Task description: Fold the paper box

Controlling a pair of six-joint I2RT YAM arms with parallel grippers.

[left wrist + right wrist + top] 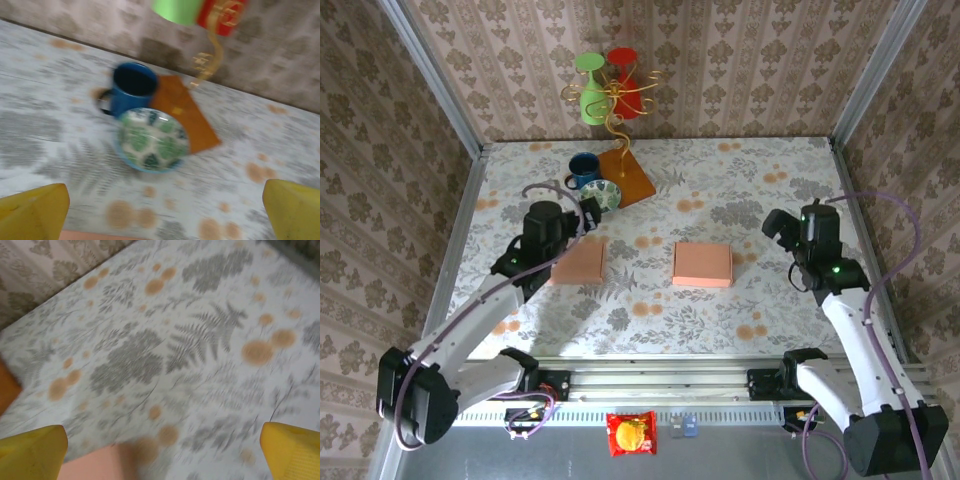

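Standing wide apart, the fingers of the left claw (162,212) are seen with nothing held; a pink box (578,262) lies just below it, with a mug (131,90) and a bowl (152,140) ahead. The right claw (160,455) is likewise spread open, and a second pink box (702,264) is seen on the counter (740,180) to its left.

A blue mug (583,168) and a patterned bowl (601,195) are being kept just beside a brown board (638,182) at the table's (750,170) far side, with a green cup (591,100) and a red cup (624,58) being hung on a gold wire stand (615,125).
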